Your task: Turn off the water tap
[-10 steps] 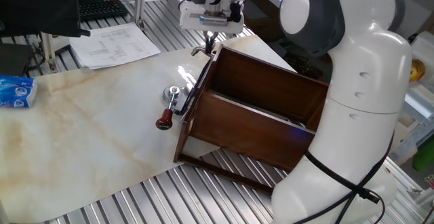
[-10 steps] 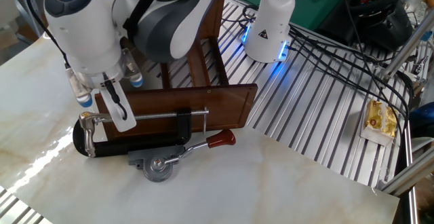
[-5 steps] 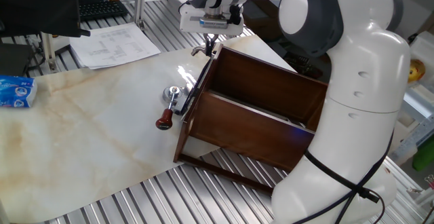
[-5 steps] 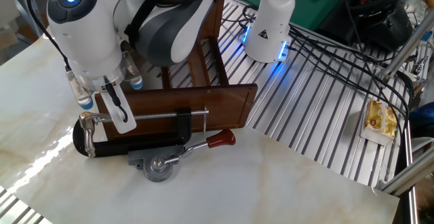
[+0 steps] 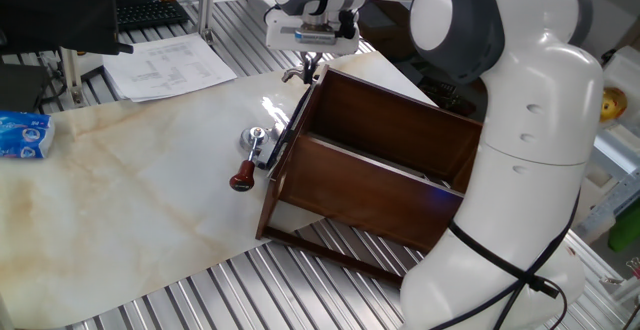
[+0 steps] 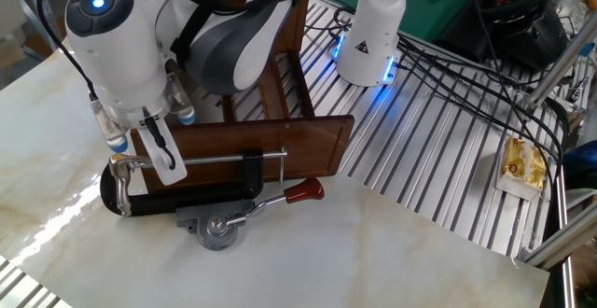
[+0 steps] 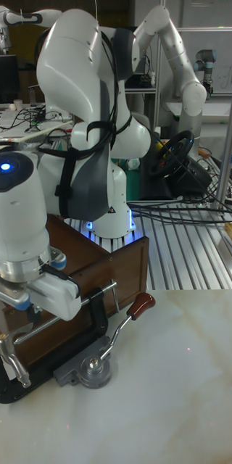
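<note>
The water tap [image 5: 293,74] is a tiny silver piece with a curved lever, held at the far end of a black C-clamp [image 6: 177,201] that lies against the dark wooden box [image 5: 390,140]. It also shows as the tap [image 6: 119,164] and the tap [image 7: 9,357]. My gripper [image 5: 312,67] hangs just above and beside the tap, fingers together, with nothing seen between them. In the other fixed view the gripper [image 6: 163,163] overlaps the clamp's rod. In the tall view a white finger shows below the hand.
A chrome fitting with a dark red knob [image 6: 305,190] lies on the marble top in front of the clamp. Papers [image 5: 170,65] and a blue packet [image 5: 25,135] sit at the far left. The robot's white base [image 5: 520,170] stands behind the box; cables [image 6: 448,75] cross the ribbed metal table.
My gripper has lowered slightly above the tap. The tap, clamp and box have not moved.
</note>
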